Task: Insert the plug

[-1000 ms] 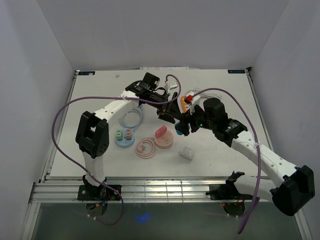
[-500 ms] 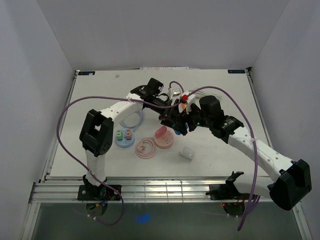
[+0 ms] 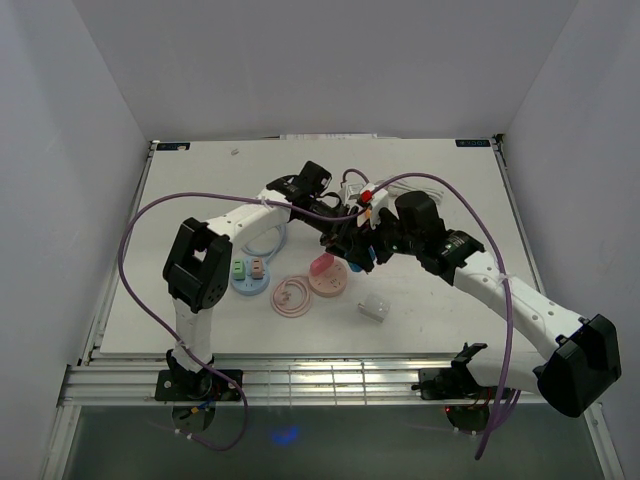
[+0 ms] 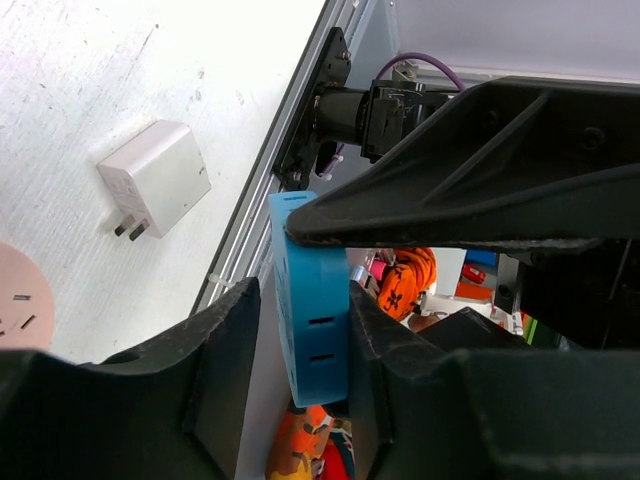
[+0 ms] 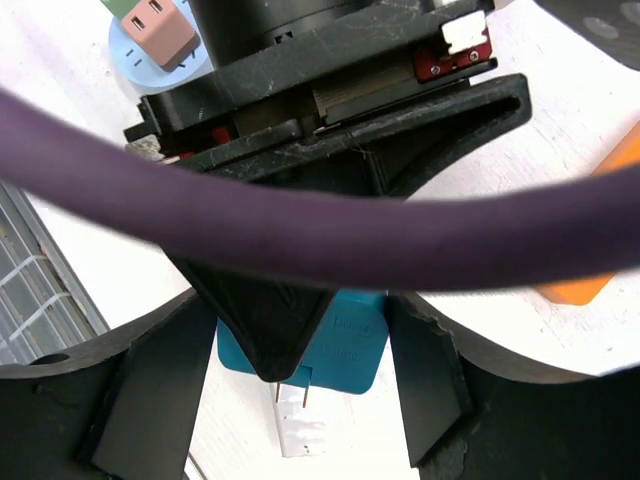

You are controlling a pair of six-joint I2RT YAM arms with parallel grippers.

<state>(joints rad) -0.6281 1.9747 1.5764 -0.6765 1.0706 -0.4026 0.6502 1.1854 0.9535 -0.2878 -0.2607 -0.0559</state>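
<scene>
Step in hand, as judged: a mid-air transfer or two-handed regrasp of the blue plug (image 4: pixel 312 350), ahead of insertion. The plug is clear of the table (image 3: pixel 200 180), held up between the two arms where they meet at the middle, near the pink disc (image 3: pixel 328 280). The right gripper (image 5: pixel 300 370) is partly open and clamped on the plug's two sides; a thin prong shows beneath the body. The left gripper (image 4: pixel 300 300) has its fingers either side of the same plug, across the slotted face. One finger lies against it and the other stands just beside it, so whether this grip already bears cannot be told. A white charger (image 4: pixel 155 180) lies loose on the table, apart from the work. Insertion is not yet begun. The next move calls for one firm hold before the other lets go. The prongs must then be turned down and squared to the receiving slots, which I take to be on a disc below. Risk noted: the plug twisting between two opposed grips.
</scene>
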